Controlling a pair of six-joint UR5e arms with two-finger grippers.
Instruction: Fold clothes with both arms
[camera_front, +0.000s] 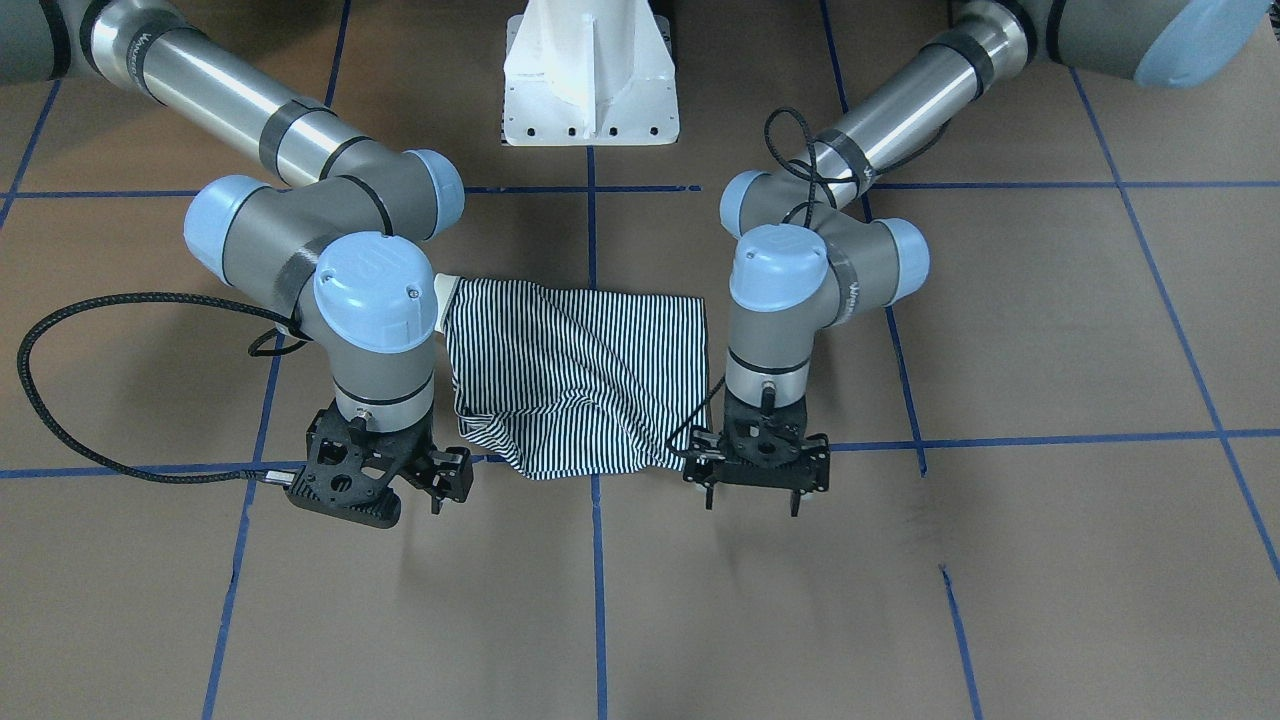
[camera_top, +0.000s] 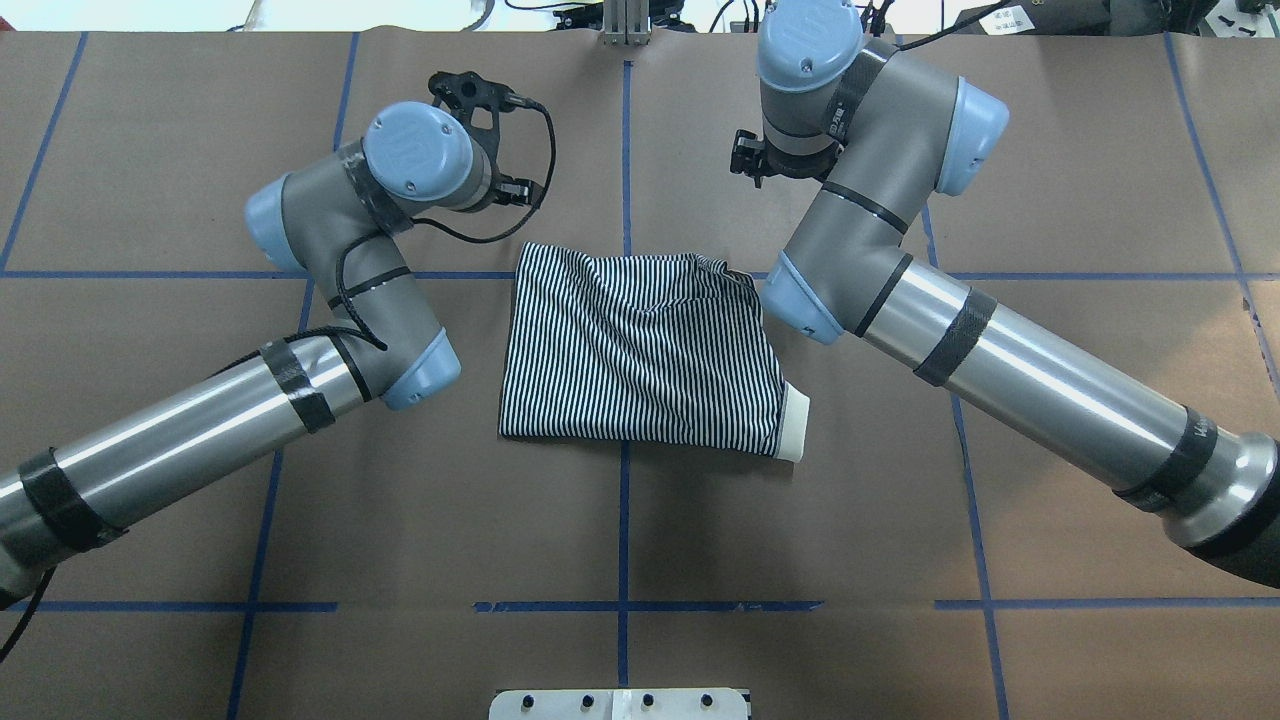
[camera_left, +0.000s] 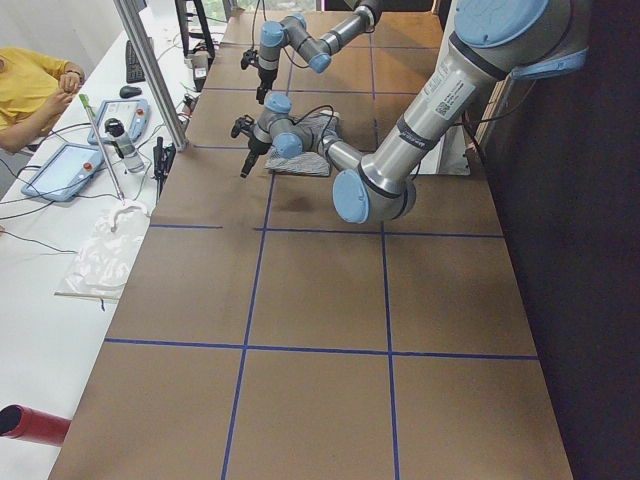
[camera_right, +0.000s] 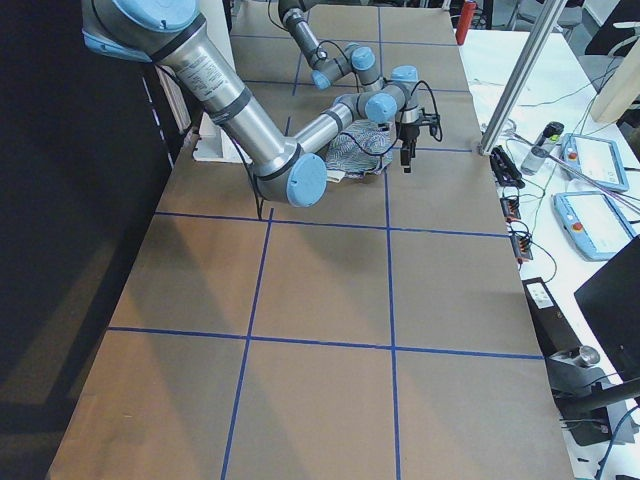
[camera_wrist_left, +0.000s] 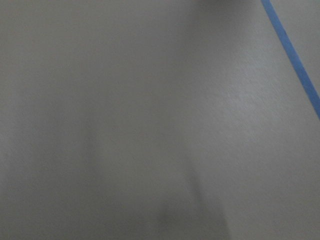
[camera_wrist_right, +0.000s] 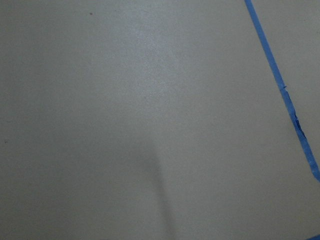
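The navy-and-white striped polo shirt (camera_front: 580, 380) lies folded into a rough rectangle on the brown table between the two arms. Its white collar (camera_top: 795, 422) sticks out at the corner near the right arm. In the overhead view the shirt (camera_top: 640, 350) is wrinkled along its far edge. My left gripper (camera_front: 752, 500) hangs just above the table by the shirt's far corner, fingers spread, empty. My right gripper (camera_front: 452, 497) hangs by the other far corner, fingers apart, empty. Both wrist views show only bare table and blue tape.
The white pedestal base (camera_front: 590, 80) stands at the robot's side of the table. Blue tape lines (camera_front: 597, 580) grid the brown surface. Beyond the far edge a side bench holds tablets (camera_left: 70, 165) and a bottle, with an operator in yellow (camera_left: 30, 85).
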